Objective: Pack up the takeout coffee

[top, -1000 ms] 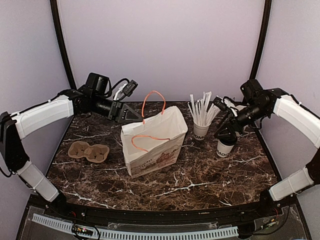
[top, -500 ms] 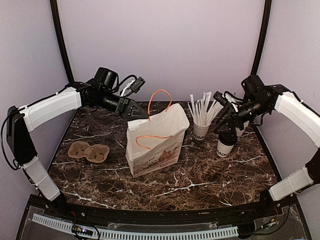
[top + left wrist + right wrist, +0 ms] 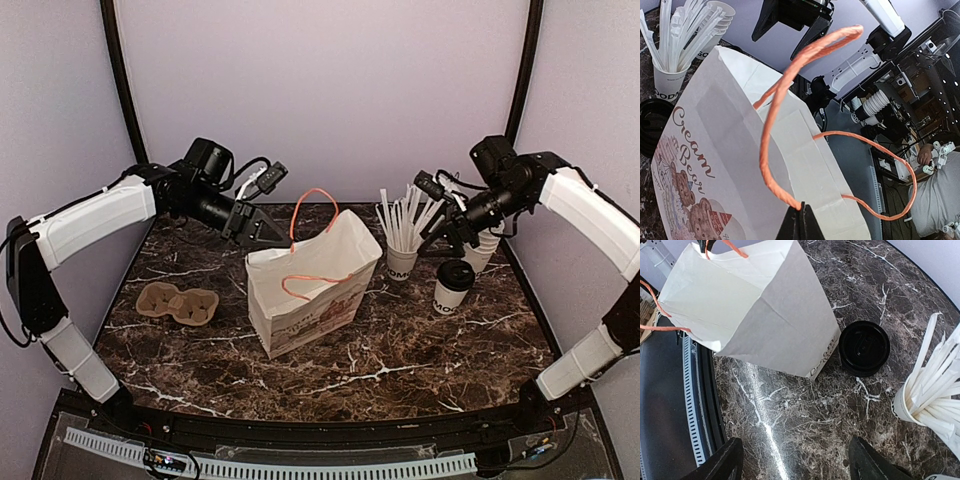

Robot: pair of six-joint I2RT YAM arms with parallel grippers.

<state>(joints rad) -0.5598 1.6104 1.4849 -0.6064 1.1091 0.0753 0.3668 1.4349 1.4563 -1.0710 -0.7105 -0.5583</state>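
Coffee [image 3: 454, 285]: upright on table [image 3: 400, 360], right of centre in top view, lid on, just right of stick cup [image 3: 402, 262], in front of cup stack [image 3: 480, 252], outside bag [image 3: 312, 285]. Right gripper [image 3: 446, 232] above it, not touching. Left gripper [image 3: 272, 234] at bag's rear rim. Carrier [image 3: 178, 302] at left.

Left wrist: fingers [image 3: 795, 227] pinched tight on bag [image 3: 740, 150] rim, at base of orange handle [image 3: 785, 125]. Coffee mostly hidden behind bag.

Right wrist: Right gripper [image 3: 797, 465] spread wide, nothing between. Coffee [image 3: 864, 348] lid just showing at bottom edge, by right-hand finger.
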